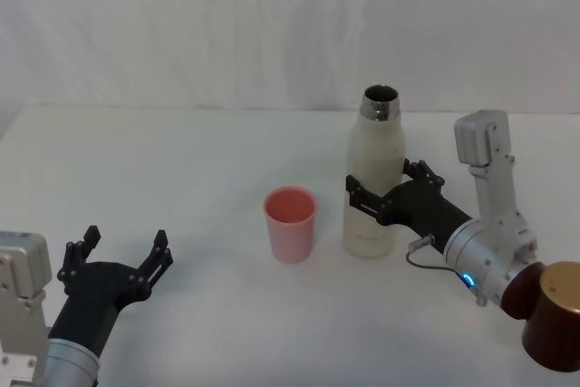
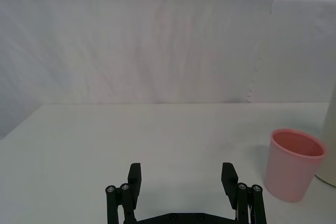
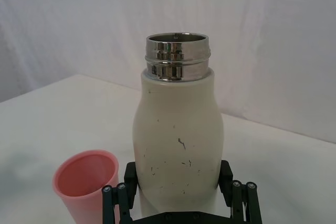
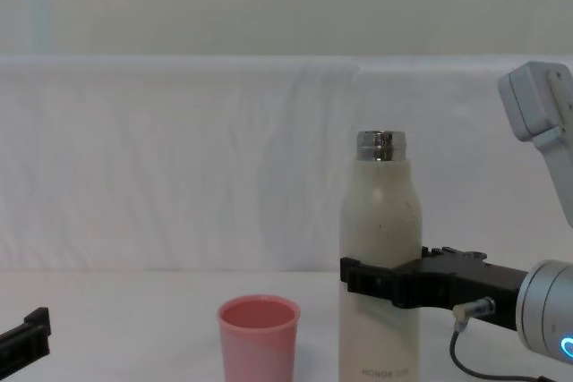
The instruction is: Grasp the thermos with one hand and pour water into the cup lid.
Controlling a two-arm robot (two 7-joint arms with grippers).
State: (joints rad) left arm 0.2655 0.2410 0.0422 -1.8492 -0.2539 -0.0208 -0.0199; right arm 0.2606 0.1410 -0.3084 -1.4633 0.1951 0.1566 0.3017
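Upright thermos (image 1: 372,178) between right gripper (image 1: 381,195) fingers, beside cup lid (image 1: 290,222)

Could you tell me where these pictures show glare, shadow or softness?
Right wrist view: bright reflections band the steel neck of the thermos. Head view: lighting is flat, with faint shadows under the cup lid and right gripper; the brown object looks soft. Chest view: the backdrop is evenly lit, without hotspots.

On your white tabletop (image 1: 181,160), the uncapped thermos (image 1: 373,178) stands upright just beside the pink cup lid (image 1: 290,222), not touching.
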